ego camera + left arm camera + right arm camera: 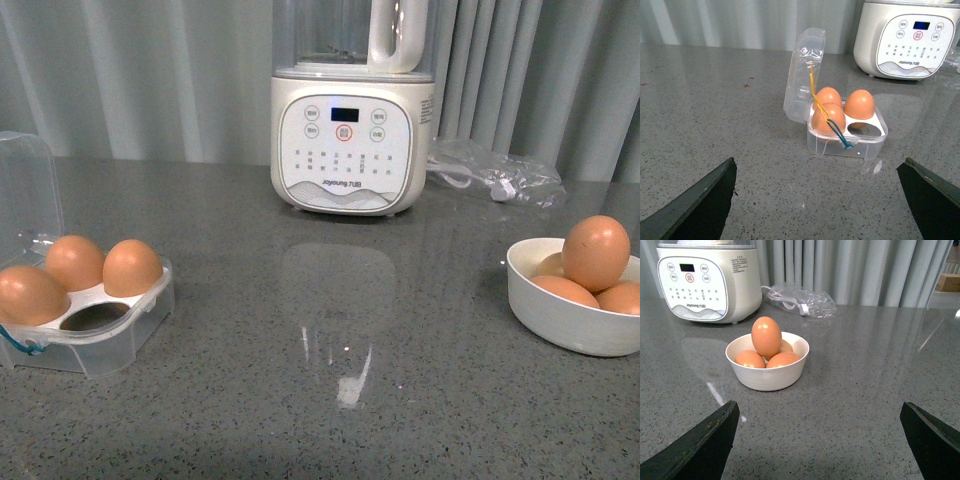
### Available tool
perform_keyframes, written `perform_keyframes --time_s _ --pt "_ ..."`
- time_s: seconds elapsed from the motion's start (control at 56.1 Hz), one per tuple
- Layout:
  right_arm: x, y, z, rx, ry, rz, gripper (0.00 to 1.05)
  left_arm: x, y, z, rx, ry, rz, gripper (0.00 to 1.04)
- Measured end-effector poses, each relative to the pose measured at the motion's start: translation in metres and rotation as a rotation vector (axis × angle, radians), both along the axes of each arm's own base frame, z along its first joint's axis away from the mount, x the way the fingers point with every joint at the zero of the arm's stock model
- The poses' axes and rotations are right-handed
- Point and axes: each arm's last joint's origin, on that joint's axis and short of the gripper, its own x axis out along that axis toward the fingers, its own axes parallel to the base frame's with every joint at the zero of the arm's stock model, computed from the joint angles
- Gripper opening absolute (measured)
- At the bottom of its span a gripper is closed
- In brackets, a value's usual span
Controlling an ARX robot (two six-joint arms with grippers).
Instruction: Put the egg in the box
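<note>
Grey speckled countertop [300, 420] with box [120, 325], bowl [560, 320], blender [345, 150], bagged cable [495, 175]

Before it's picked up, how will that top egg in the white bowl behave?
The top egg sits perched on the other eggs in the bowl, so a nudge could topple it. Its smooth rounded shell is probably slippery, fragile and apt to roll.

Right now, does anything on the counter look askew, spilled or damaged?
Nothing is spilled or broken. The only oddity: the top egg stands on end, perched on the other eggs in the white bowl, where it might roll. The box sits open with one empty cup.
</note>
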Motion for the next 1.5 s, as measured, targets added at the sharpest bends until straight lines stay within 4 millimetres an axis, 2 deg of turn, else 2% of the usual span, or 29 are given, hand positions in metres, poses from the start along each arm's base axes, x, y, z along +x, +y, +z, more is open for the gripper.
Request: perform_keyframes --time_s 1.267,1.32,1.498 --pt "0.0 0.0 0.0 -0.005 -0.005 -0.01 0.98 0.0 0.0 0.0 0.0 0.0 0.0 0.98" --pt "0.002 -0.001 0.008 -0.069 -0.068 -0.1 0.98 0.0 0.0 0.0 0.0 0.0 0.0 0.98" --pt "0.017 -0.005 0.044 -0.121 -0.185 -0.128 0.98 0.0 0.0 0.0 0.0 0.0 0.0 0.98"
